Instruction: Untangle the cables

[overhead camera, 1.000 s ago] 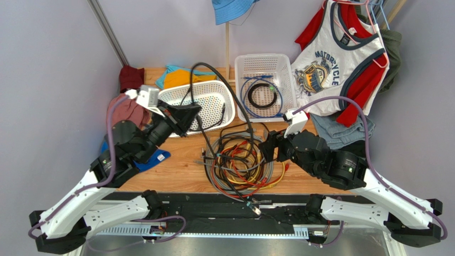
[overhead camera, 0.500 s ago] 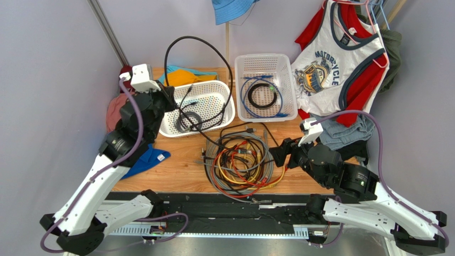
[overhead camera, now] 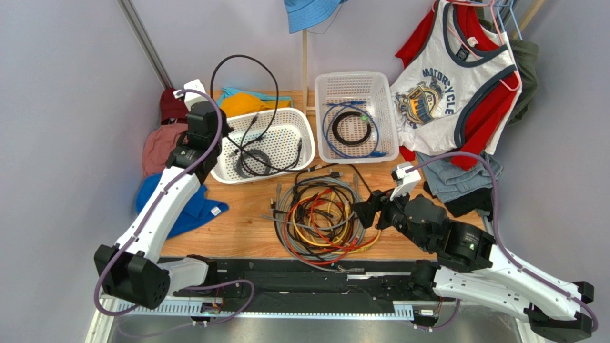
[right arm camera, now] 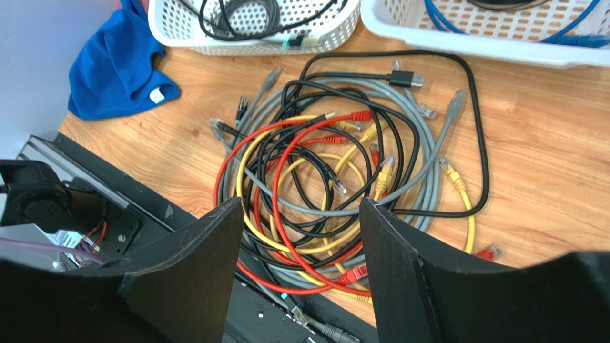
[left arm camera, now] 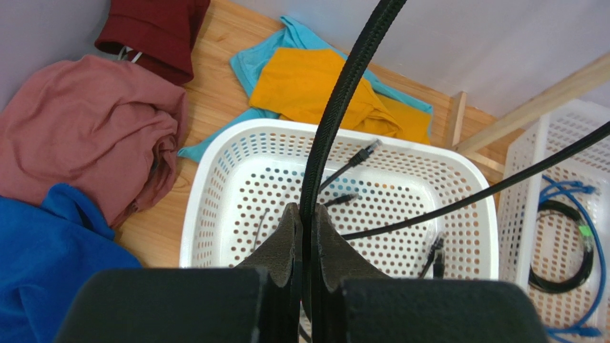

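Observation:
The tangled cables (overhead camera: 318, 218), black, grey, red and yellow, lie in a pile on the wooden table; they also show in the right wrist view (right arm camera: 336, 171). My left gripper (left arm camera: 306, 214) is shut on a thick black cable (left arm camera: 344, 93) above the left white basket (left arm camera: 197, 207). That cable loops up high (overhead camera: 243, 61) and runs down into the basket (overhead camera: 304, 132). My right gripper (right arm camera: 301, 214) is open and empty, hovering over the near right side of the pile (overhead camera: 361, 212).
A second white basket (overhead camera: 386, 86) at the back holds coiled black and blue cables. Clothes lie at the left: a blue cloth (overhead camera: 207, 211), pink and maroon ones (overhead camera: 161, 143), orange and teal (overhead camera: 240, 103). A shirt hangs at the right (overhead camera: 451, 78). A black rail (overhead camera: 301, 275) runs along the near edge.
My left gripper has swung back and left over the left basket, carrying the black cable, whose far end has left the pile. My right gripper has drawn back a little from the pile.

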